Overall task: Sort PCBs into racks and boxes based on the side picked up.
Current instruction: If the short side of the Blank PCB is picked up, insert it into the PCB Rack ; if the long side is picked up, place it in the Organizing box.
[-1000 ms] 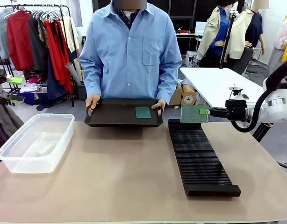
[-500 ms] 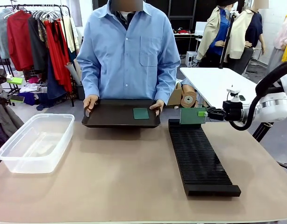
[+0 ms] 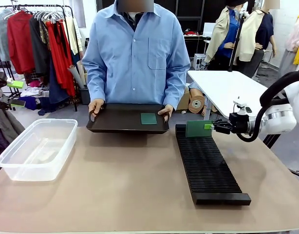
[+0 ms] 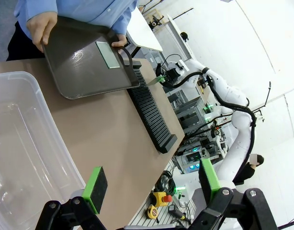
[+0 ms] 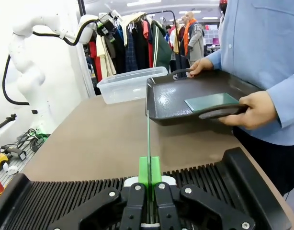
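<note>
R gripper point(image 3: 208, 126) is pinched shut on a thin green rectangular PCB point(image 3: 197, 128), gripped at one short edge so the board sticks out past the fingertips toward the table's middle. The board stands upright on its long edge, flat face to the front cam. We can't tell whether that face is plain or dotted. Key relation: the long black slotted rack point(image 3: 208, 165) lies straight below the board, at the rack's far end, nearest the person. The board's long axis runs across the rack, i.e. along the slots. In the R wrist cam the board is a thin vertical line point(image 5: 148, 139) rising from between the pads, with rack ribs point(image 5: 219, 177) running about parallel on both sides, so alignment looks ok. The lower edge is at or just above the ribs; we can't say if it's in a slot yet. Our read: the next move is a plain straight drop, and the risk is the edge landing on a rib. L gripper point(image 4: 152, 184) is wide open and holds nothing, hovering over the clear plastic tub point(image 3: 28, 173), well apart from the rack, so the R arm is clearly nearer. A second green PCB point(image 3: 148, 118) lies flat on the flat black tray point(image 3: 115, 119) held in the person's hands point(image 3: 96, 106).
</note>
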`<state>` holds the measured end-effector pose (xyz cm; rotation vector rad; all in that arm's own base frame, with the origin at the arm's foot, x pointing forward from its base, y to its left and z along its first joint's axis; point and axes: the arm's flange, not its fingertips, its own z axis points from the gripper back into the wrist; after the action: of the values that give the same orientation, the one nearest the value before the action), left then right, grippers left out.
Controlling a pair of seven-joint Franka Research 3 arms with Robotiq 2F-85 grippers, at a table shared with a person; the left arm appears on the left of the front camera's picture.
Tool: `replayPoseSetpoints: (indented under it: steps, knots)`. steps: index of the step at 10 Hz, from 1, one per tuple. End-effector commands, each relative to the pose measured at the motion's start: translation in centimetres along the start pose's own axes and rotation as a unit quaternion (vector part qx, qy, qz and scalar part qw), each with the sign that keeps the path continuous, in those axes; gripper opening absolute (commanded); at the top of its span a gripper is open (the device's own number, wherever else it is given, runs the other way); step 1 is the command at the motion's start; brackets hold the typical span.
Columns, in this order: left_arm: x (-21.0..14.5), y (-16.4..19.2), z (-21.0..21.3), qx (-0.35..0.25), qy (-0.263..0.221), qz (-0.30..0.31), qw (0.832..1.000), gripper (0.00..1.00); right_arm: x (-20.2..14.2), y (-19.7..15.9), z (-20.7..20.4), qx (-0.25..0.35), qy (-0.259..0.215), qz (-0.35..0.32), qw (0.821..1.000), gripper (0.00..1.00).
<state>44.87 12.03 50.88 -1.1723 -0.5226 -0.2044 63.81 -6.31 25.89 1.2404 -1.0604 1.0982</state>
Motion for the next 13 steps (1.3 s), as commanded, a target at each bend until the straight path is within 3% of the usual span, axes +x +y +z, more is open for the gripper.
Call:
replayPoseSetpoints:
  steps: [1, 13]
  knots:
    - [-0.1, -0.2, 0.0, -0.004, -0.001, -0.002, 1.0, 1.0, -0.7, -0.7, 0.4, -0.002, 0.004, 0.013, 1.0, 0.0]
    - [-0.1, -0.2, 0.0, -0.004, -0.001, -0.002, 1.0, 1.0, -2.6, -1.1, 1.1, -0.024, 0.019, 0.006, 1.0, 0.0]
